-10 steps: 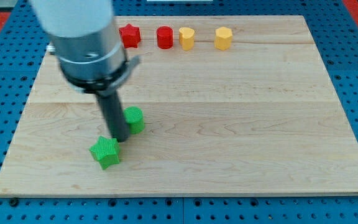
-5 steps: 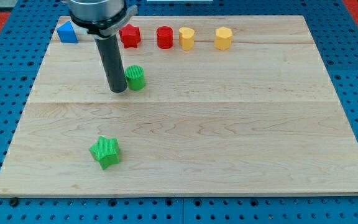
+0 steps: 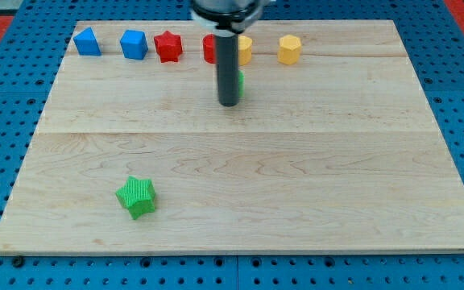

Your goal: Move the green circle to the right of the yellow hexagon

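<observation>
My tip (image 3: 229, 103) is planted on the pale wooden board (image 3: 296, 177), and the ribbed green circle block (image 3: 239, 81) peeks out from behind the dark rod at about one o'clock from the tip, apparently touching it, though the rod hides most of the block, so I can't be sure of contact. No jaws to report here: the arm ends in a plain straight rod, nothing to spread or pinch.

The step in hand, I'd judge, is the push itself, mid-course: the green circle sits just below the row at the view's top, under the smooth yellow heart-like block (image 3: 242, 49), with the glossy yellow hexagon (image 3: 289, 49) off at two o'clock from it. The circle is left of its goal. The next move calls for getting behind the circle on its nine o'clock side and driving it toward three o'clock, below the row, then up beside the hexagon without clipping it.

Along the row: two blue blocks (image 3: 87, 41) (image 3: 134, 44), a red star (image 3: 167, 46), a red round block (image 3: 210, 48) partly hidden. A ridged green star (image 3: 136, 196) sits far off at seven o'clock.
</observation>
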Tool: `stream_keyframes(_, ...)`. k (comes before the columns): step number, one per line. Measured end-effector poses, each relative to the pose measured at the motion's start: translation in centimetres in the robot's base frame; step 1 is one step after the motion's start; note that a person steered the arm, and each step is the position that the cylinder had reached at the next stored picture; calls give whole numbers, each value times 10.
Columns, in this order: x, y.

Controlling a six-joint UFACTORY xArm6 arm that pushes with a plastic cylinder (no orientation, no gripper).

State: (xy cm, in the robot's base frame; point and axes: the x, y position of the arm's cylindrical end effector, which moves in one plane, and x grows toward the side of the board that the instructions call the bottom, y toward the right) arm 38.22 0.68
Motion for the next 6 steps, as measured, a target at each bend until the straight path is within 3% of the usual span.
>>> stream_keyframes(1,6,-18)
stream_keyframes(3,-21,-31)
stream_keyframes(4,-26,-11)
stream_keyframes(5,-28,61)
stream_keyframes(6,-28,94)
